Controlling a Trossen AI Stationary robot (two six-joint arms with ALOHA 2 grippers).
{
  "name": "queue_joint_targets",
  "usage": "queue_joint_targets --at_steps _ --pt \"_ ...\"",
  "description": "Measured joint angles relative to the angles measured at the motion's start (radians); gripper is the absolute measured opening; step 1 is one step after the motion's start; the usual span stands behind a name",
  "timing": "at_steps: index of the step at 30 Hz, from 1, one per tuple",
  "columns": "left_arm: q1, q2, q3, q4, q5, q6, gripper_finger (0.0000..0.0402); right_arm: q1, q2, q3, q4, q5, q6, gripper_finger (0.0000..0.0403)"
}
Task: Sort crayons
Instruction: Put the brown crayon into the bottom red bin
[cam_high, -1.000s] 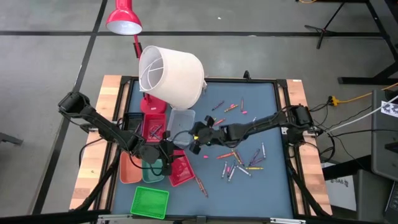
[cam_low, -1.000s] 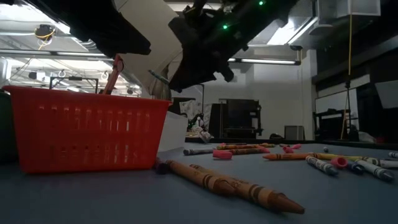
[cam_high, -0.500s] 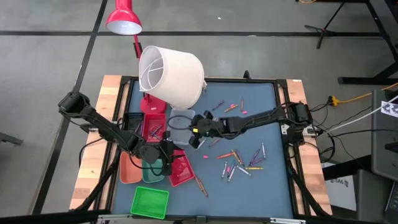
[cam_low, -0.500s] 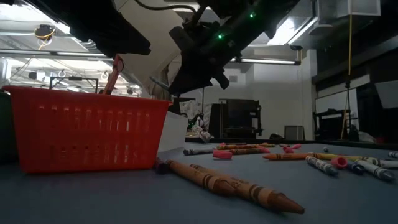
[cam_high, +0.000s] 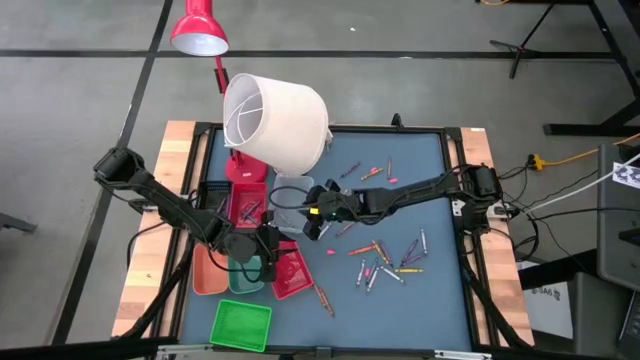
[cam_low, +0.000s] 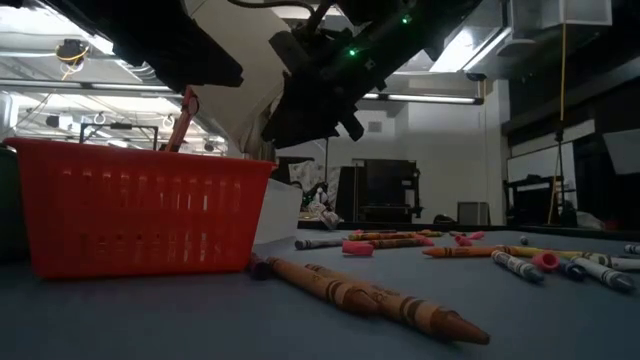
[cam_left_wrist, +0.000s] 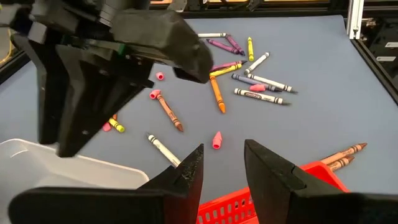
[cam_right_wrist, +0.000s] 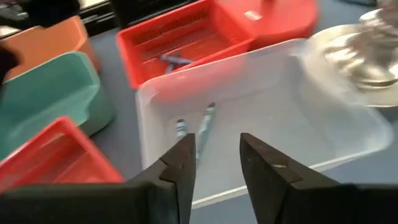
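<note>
Right gripper (cam_right_wrist: 214, 165), jaws apart and empty, hovers over a clear tray (cam_right_wrist: 261, 118) holding two crayons (cam_right_wrist: 202, 127); left gripper (cam_left_wrist: 222, 171) likewise parted. No lettering readable.

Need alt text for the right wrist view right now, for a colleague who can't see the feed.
The right gripper, fingers open and empty, hangs over a clear plastic tray with two grey-blue crayons lying inside. Beyond it sit a red basket holding more crayons, a teal bin, an orange bin, and another red basket in the near corner.
</note>
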Motion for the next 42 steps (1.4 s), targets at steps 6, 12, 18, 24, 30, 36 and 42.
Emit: queue_joint_targets --at_steps 6,12,18,24,30,36,42 --pt "0.0 0.0 0.0 0.033 0.007 0.0 0.01 0.033 0.0 0.0 0.0 -0.089 0.0 0.0124" --pt "0.0 0.0 0.0 0.133 0.08 0.007 0.01 0.105 -0.036 0.0 -0.035 -0.088 -0.001 0.0124" --pt "-0.003 0.0 0.0 0.162 0.128 0.008 0.01 0.195 -0.094 0.0 -0.127 -0.091 0.0 0.0124" --pt "-0.003 0.0 0.0 0.158 0.128 0.008 0.01 0.308 -0.084 0.001 -0.183 -0.178 -0.001 0.0124" --pt "-0.003 0.0 0.0 0.155 0.128 0.008 0.01 0.416 -0.078 0.0 -0.305 -0.177 0.0 0.0124" --pt "-0.003 0.0 0.0 0.155 0.128 0.008 0.01 0.5 -0.078 0.0 -0.316 -0.174 0.0 0.0124" --pt "-0.003 0.0 0.0 0.154 0.128 0.008 0.01 0.541 -0.078 0.0 -0.3 -0.158 0.035 0.0124"
